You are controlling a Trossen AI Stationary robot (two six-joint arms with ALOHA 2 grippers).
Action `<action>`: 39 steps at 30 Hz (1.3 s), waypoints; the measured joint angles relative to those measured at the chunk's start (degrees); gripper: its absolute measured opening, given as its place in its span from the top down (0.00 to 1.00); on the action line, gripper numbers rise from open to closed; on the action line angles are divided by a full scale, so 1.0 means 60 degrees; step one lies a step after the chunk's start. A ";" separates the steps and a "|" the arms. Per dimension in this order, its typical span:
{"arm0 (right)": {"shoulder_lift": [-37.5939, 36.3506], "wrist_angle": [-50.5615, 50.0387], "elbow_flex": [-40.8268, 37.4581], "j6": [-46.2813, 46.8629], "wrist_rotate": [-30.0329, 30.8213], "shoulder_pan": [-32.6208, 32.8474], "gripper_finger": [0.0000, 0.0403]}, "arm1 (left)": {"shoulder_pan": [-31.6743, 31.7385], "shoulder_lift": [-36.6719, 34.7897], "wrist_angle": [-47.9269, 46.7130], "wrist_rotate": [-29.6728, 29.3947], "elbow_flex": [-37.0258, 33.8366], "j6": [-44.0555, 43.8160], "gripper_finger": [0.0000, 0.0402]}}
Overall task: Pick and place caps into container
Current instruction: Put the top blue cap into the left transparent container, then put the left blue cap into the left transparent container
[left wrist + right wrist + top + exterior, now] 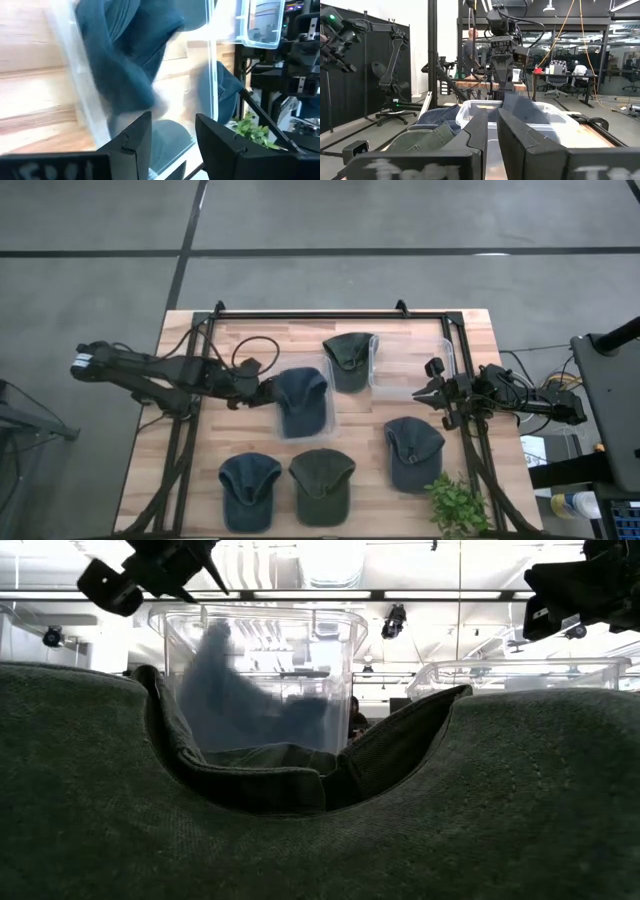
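A slate-blue cap (pixel 300 400) is dropping into a clear container (pixel 328 418) at mid-table. It also shows through the container's wall in the low view (pixel 235 690) and, blurred, in the left wrist view (pixel 125 55). My left gripper (pixel 266 390) (pixel 172 137) is open, just outside that container's left wall, apart from the cap. An olive cap (pixel 350 360) sits between this container and a second clear one (pixel 440 355); whether it lies inside either, I cannot tell. Two blue caps (pixel 413 450) (pixel 250 490) and an olive cap (pixel 322 485) rest on the table. My right gripper (pixel 420 392) (pixel 492 132) is shut, near the second container.
A small green plant (pixel 458 505) stands at the near right corner. A black frame (pixel 330 315) runs along the table's far edge and sides. Bare wood (pixel 240 345) shows at the far left. The near olive cap (pixel 320 810) fills the low view's foreground.
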 joint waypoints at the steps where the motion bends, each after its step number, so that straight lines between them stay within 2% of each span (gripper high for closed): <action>1: 0.0002 0.0000 0.0000 0.0001 0.0000 -0.0003 0.91 | 0.0002 -0.0010 -0.0230 0.0089 0.0090 0.0013 0.65; 8: 0.0000 0.0000 0.0000 0.0000 -0.0003 0.0000 0.91 | 0.0002 -0.0042 -0.1781 0.0118 0.1265 0.0424 0.65; 13: 0.0001 0.0000 0.0000 0.0000 0.0000 0.0000 0.91 | -0.0038 0.0203 -0.1759 -0.0278 0.2183 0.2112 0.65; 16: 0.0000 0.0000 0.0000 0.0000 0.0000 0.0000 0.91 | -0.0449 0.0279 -0.1740 -0.0132 0.2493 0.3143 0.65; 19: 0.0000 0.0000 0.0000 0.0000 0.0000 -0.0002 0.91 | -0.1181 0.0279 -0.1799 -0.0064 0.2525 0.2019 0.65; 26: 0.0000 -0.0004 0.0000 -0.0001 0.0000 0.0000 0.91 | -0.3826 0.0357 -0.2840 -0.0129 0.2508 -0.2056 0.65; 31: 0.0000 -0.0004 0.0000 0.0000 0.0003 -0.0003 0.91 | -0.5542 0.0699 -0.3369 -0.0943 0.2505 -0.4388 0.65; 33: 0.0000 -0.0003 0.0000 0.0000 0.0004 0.0000 0.91 | -0.5910 0.0925 -0.3362 -0.0858 0.2505 -0.4894 0.65; 39: 0.0001 -0.0003 0.0000 0.0000 0.0004 -0.0002 0.91 | -0.6113 0.1695 -0.3586 0.0695 0.2507 -0.5181 0.65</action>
